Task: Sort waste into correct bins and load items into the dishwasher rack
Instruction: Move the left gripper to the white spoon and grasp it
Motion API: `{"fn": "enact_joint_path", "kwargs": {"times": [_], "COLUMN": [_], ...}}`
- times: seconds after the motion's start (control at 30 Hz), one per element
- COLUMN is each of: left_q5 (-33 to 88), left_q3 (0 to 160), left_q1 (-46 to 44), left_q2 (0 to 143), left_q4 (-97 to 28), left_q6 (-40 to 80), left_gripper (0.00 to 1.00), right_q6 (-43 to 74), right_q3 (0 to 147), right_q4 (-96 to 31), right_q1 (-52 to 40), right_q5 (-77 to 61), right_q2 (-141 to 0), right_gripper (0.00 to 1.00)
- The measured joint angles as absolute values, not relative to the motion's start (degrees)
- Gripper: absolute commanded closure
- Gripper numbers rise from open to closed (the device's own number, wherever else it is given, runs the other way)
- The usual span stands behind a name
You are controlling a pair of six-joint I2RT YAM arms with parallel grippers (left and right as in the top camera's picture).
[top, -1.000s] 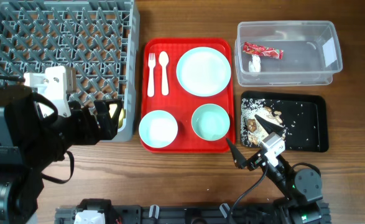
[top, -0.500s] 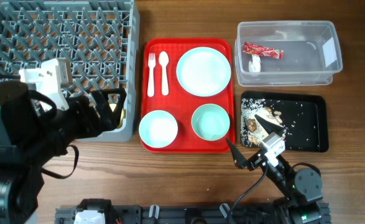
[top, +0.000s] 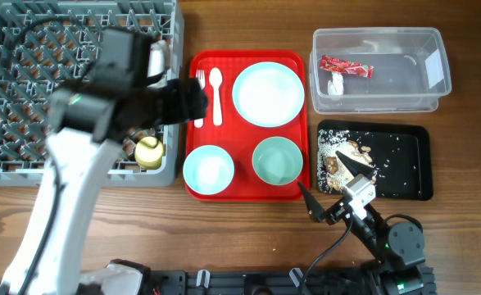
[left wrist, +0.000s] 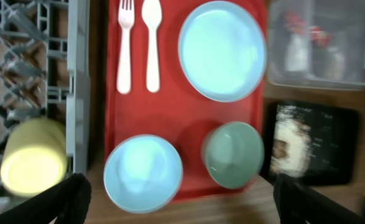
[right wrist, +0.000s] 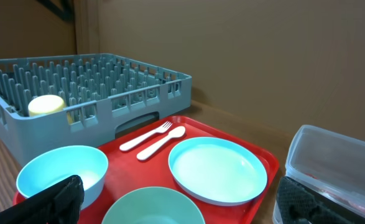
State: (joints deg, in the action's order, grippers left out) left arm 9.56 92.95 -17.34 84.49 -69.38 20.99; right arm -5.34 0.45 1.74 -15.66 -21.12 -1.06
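Both grippers are spread wide and empty: the left gripper [top: 192,105] hangs over the fork [left wrist: 124,46] at the red tray's [top: 242,139] left edge, and the right gripper [top: 332,185] sits just near-right of the mint-green bowl [top: 277,161]. The yellow cup [top: 148,151] lies in the grey rack's [top: 60,33] near right corner. The plate [top: 268,93], pale-blue bowl [top: 208,169] and spoon [top: 216,96] rest on the tray.

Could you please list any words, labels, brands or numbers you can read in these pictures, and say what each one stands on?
None can be read.
The red snack wrapper in the clear tub carries whitish marks, too small and blurred to read.
The red tray and grey rack show no lettering.
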Motion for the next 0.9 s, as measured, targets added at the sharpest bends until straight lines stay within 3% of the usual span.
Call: {"fn": "enact_joint_path", "kwargs": {"times": [0.1, 0.2, 0.37, 0.47, 0.6, 0.9], "left_q5": [4.27, -0.14, -3.42, -4.32, -4.78, -4.91], "left_q3": [92.97, 92.97, 92.97, 92.97, 92.95, 92.95], "left_q1": [-20.49, -22.81, -23.99, -23.99, -23.99, -23.99], "left_q2": [90.52, 97.89, 110.19, 115.55, 119.39, 123.81], "left_q4": [-66.13, -62.89, -57.41, -53.93, -49.50, -43.11], "left_q6": [21.23, 21.47, 21.34, 21.39, 21.34, 21.34], "left_gripper": [0.20, 0.40, 0.40, 0.47, 0.44, 0.52], "right_q6": [-5.34, -5.34, -5.34, -5.34, -5.34, -5.34], "right_q3": [0.43, 0.45, 0.45, 0.45, 0.43, 0.45], "right_q4": [1.76, 1.76, 1.76, 1.76, 1.74, 1.76], "right_q1": [-15.66, -15.66, -15.66, -15.66, -15.66, -15.66], "right_q5": [-21.12, -21.12, -21.12, -21.12, -21.12, -21.12], "right_q2": [-1.06, -1.06, -1.06, -1.06, -1.06, -1.06], "right_gripper": [0.00, 0.00, 0.00, 0.00, 0.00, 0.00]}}
